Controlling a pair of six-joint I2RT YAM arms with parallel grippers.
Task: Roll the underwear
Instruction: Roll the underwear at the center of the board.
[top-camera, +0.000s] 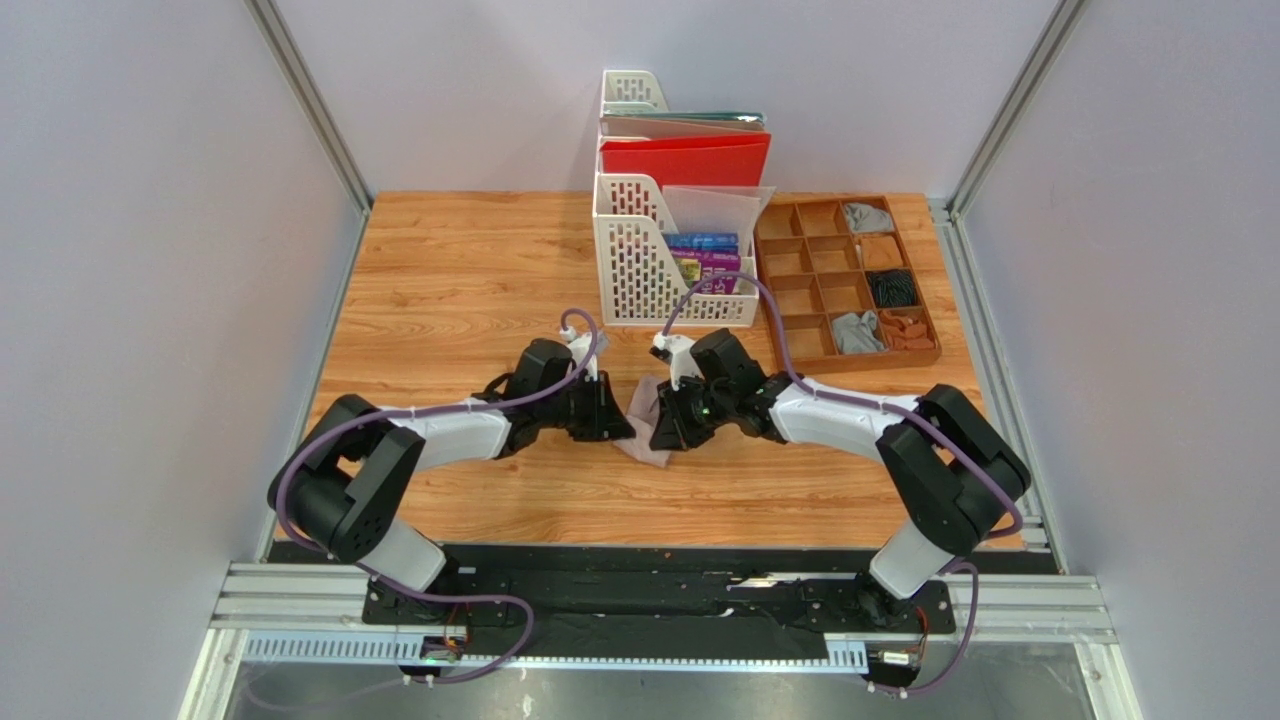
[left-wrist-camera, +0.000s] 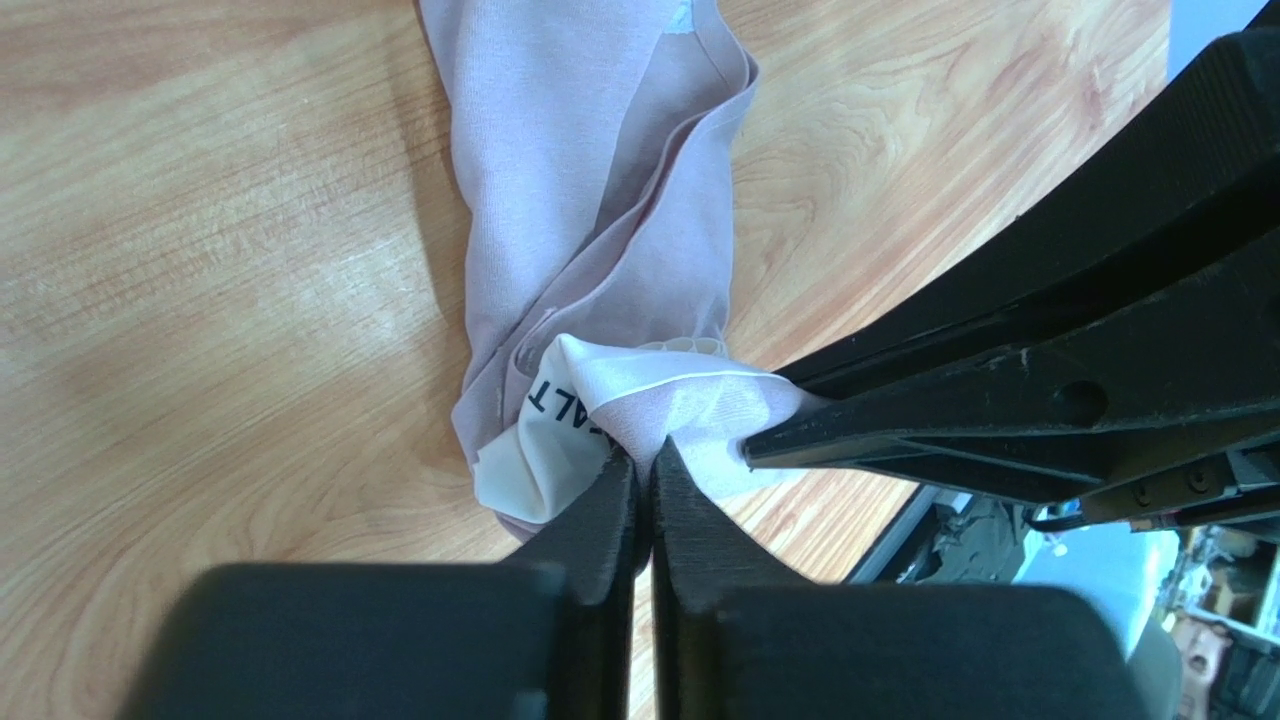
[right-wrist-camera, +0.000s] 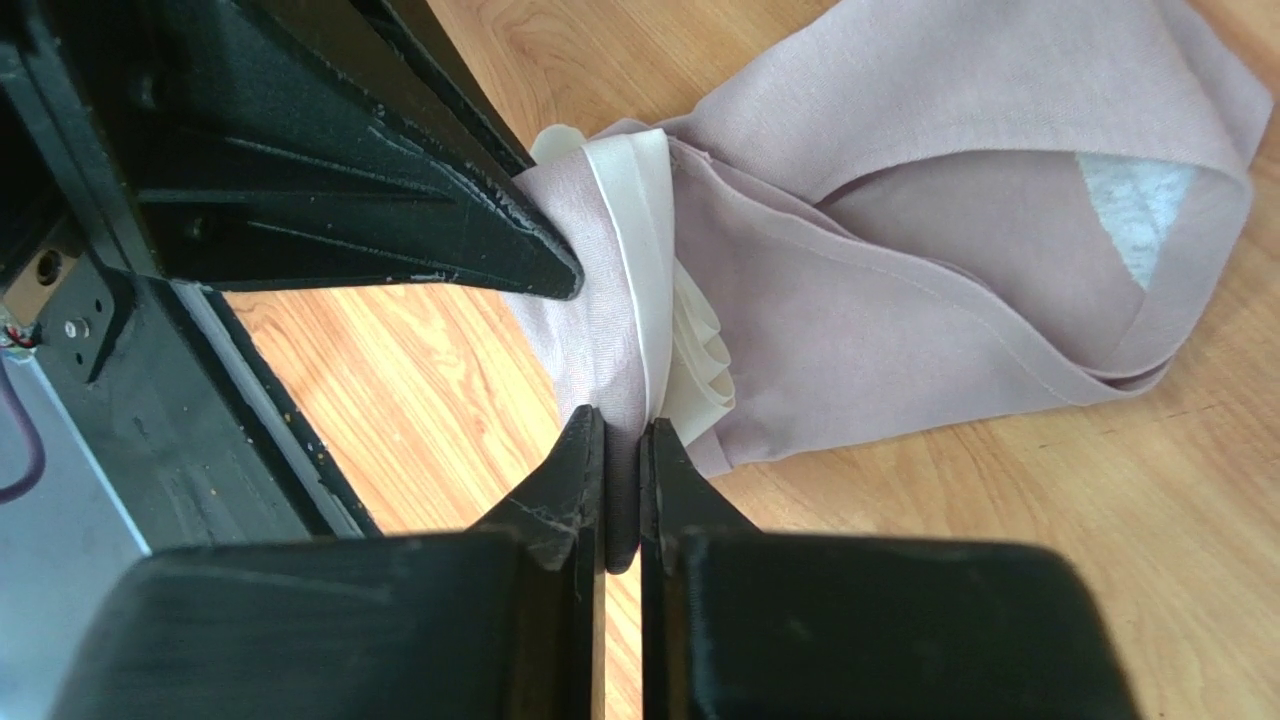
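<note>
The pinkish-beige underwear (left-wrist-camera: 601, 195) lies mid-tabletop (top-camera: 451, 285), near of the white file rack (top-camera: 639, 270), its cream-banded end pinched by both the left gripper (left-wrist-camera: 646, 488) and right gripper (right-wrist-camera: 619, 465), each clenched on cloth.

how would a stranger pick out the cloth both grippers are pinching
On the table, in front of the white file rack, lies the pinkish-beige underwear, pinched by the left gripper and right gripper. Unlike the bundles in the divided tray, it has a cream band.
</note>
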